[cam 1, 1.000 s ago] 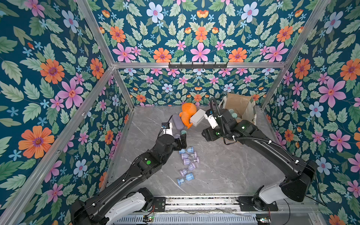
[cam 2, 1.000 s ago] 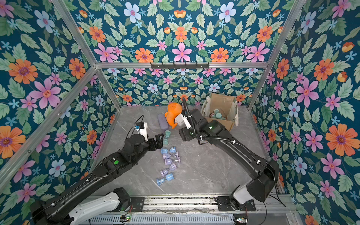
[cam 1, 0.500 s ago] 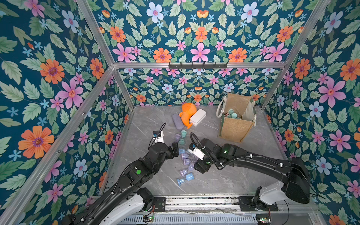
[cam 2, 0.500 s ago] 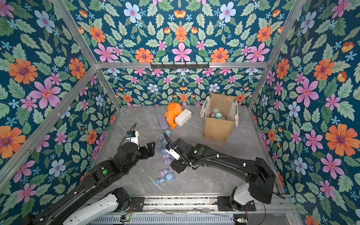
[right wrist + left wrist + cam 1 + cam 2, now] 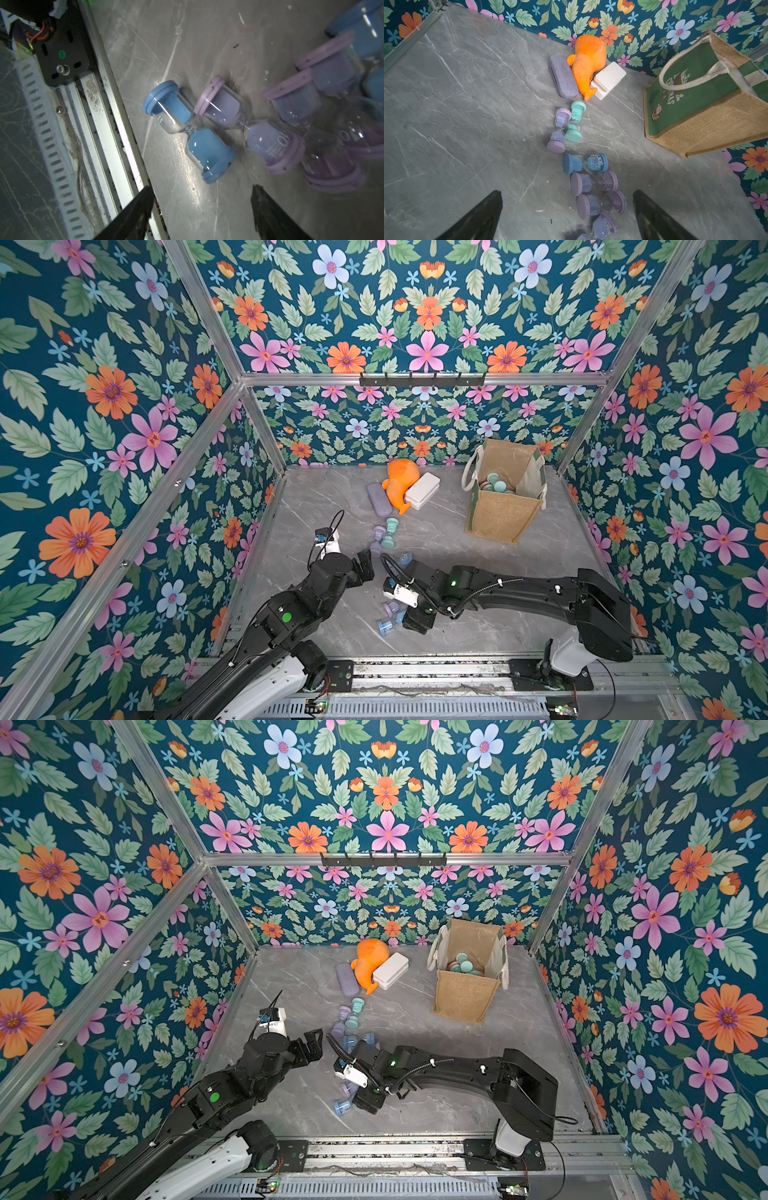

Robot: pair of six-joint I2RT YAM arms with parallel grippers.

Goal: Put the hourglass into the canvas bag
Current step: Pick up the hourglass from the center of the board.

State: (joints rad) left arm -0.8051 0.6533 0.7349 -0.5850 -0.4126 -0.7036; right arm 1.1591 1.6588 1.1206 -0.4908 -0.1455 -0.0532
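Starting at the front rail (image 5: 112, 116), we find the right gripper (image 5: 202, 190) low over the table (image 5: 457, 539), its jaws apart with nothing between them, and a blue hourglass (image 5: 190, 129) lying on its side just ahead of them, just beside a purple hourglass (image 5: 245, 124). We judge this round to be at the reach, with no grasp made yet. Beyond these the row of hourglasses (image 5: 598, 164) runs away across the table, lying down and packed close, which could make a clean pinch on one awkward. The left gripper (image 5: 566, 194) hangs near that row, wide open and empty. Farther back lie a lilac case (image 5: 378, 498), an orange plush toy (image 5: 401, 485) and a white box (image 5: 423, 491), clear of the route as we read it. Farthest, the canvas bag (image 5: 500, 518) stands upright and open, well apart from the row, with round teal and pink caps (image 5: 494, 482) inside that we take for hourglasses already delivered; many remain on the table.
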